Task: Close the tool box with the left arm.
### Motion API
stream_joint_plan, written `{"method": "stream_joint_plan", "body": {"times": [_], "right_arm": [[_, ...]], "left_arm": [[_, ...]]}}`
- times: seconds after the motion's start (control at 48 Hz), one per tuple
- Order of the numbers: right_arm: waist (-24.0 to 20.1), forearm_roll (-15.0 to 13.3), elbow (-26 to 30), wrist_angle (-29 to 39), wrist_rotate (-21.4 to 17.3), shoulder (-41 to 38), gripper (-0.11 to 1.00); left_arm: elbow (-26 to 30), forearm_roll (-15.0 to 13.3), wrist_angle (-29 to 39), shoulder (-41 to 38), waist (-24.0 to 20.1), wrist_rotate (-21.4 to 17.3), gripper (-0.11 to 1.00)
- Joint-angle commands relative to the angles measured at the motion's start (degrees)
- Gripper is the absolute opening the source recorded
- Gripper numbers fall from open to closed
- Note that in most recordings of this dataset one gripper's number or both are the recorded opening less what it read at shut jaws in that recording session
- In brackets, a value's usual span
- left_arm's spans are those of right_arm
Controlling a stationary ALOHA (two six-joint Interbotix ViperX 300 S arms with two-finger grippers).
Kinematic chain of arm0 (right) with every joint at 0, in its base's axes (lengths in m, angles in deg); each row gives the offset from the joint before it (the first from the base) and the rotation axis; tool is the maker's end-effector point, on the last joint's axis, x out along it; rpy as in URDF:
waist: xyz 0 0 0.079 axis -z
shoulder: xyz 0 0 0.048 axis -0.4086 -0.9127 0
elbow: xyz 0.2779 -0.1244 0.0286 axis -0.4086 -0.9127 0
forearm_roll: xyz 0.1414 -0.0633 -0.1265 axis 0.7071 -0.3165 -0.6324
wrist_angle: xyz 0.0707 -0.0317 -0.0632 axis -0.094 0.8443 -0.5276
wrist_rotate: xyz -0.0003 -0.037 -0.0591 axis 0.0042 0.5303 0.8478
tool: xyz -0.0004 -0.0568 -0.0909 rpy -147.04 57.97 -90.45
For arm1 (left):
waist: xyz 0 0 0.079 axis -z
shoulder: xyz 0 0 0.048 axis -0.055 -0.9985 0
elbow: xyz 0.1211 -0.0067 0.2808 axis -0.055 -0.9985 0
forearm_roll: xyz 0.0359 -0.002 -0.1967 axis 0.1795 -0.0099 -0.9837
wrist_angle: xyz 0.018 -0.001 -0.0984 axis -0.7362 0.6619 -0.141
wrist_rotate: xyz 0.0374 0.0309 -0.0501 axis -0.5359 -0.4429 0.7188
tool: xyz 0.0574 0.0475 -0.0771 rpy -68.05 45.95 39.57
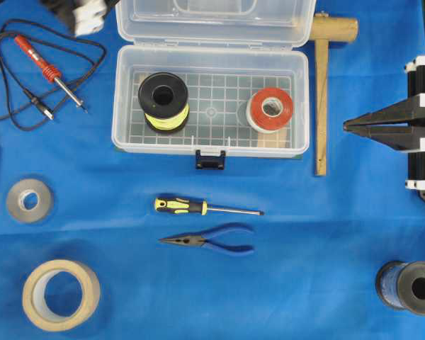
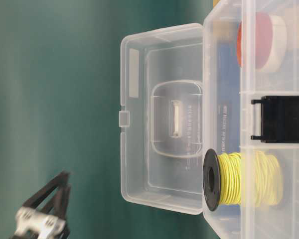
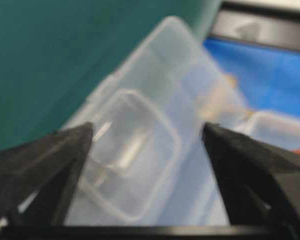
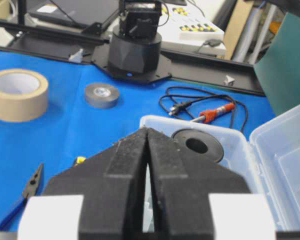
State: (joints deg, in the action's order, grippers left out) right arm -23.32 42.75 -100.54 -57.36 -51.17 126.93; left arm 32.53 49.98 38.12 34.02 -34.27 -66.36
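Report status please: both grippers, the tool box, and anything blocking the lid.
Left gripper open, empty, facing the lid. Right gripper shut, parked right of the tool box. Box open, lid upright. Nothing visible blocking the lid.

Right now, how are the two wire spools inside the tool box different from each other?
The yellow wire spool sits at the left end of the tool box in the overhead view; the red spool sits at the right end. The yellow wire spool has black rims, while the red spool has a white core. The yellow one also looks taller. Both lie on the clear gridded floor under the open lid.
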Motion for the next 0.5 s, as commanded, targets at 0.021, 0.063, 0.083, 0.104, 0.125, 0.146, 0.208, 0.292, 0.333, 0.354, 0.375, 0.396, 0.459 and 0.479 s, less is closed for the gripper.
{"method": "stream_joint_plan", "body": {"times": [0.021,0.063,0.083,0.104,0.125,0.146,0.208,0.292,0.333,0.354,0.375,0.396,0.459,0.479], "right_arm": [[0.0,0.0,1.2,0.0,0.0,-0.7,0.00],[0.1,0.0,1.2,0.0,0.0,-0.9,0.00],[0.1,0.1,1.1,0.0,0.0,-1.0,0.00],[0.1,0.0,1.1,0.0,0.0,-1.1,0.00],[0.0,0.1,1.1,0.1,0.0,-1.1,0.00],[0.0,0.0,1.1,0.0,0.0,-1.2,0.00],[0.1,0.0,1.1,0.1,0.0,-1.6,0.00],[0.1,0.0,1.0,0.1,0.0,-1.8,0.00],[0.1,0.0,1.0,0.2,0.0,-1.9,0.00],[0.1,0.0,1.0,0.2,0.0,-2.0,0.00],[0.1,0.1,1.0,0.2,0.0,-2.0,0.00],[0.1,0.1,1.0,0.3,0.0,-2.0,0.00],[0.1,0.1,1.0,0.5,0.0,-2.0,0.00],[0.1,0.1,1.0,0.6,0.0,-2.0,0.00]], "left_arm": [[6.9,-0.1,3.6,-4.9,-2.5,-1.9,0.91],[8.7,-0.1,4.6,-6.9,-3.3,-2.5,0.91],[9.5,-0.1,5.0,-7.7,-3.6,-2.6,0.91],[10.3,-0.1,5.4,-8.7,-4.0,-2.7,0.91],[11.2,-0.1,5.8,-9.6,-4.4,-2.8,0.91],[12.0,-0.1,6.1,-10.5,-4.7,-2.8,0.91],[14.1,-0.1,6.9,-13.0,-5.7,-2.8,0.91],[16.7,-0.1,7.8,-16.5,-6.8,-3.0,0.91],[17.8,-0.1,8.6,-17.9,-7.0,-3.0,0.91],[18.3,-0.1,9.0,-18.5,-7.1,-3.0,0.91],[18.6,0.0,9.5,-19.2,-7.1,-3.0,0.91],[19.1,-0.1,10.0,-19.8,-7.2,-3.0,0.91],[20.2,-0.1,12.1,-21.5,-7.1,-3.0,0.91],[20.5,-0.1,12.8,-21.9,-7.0,-3.0,0.91]]}}
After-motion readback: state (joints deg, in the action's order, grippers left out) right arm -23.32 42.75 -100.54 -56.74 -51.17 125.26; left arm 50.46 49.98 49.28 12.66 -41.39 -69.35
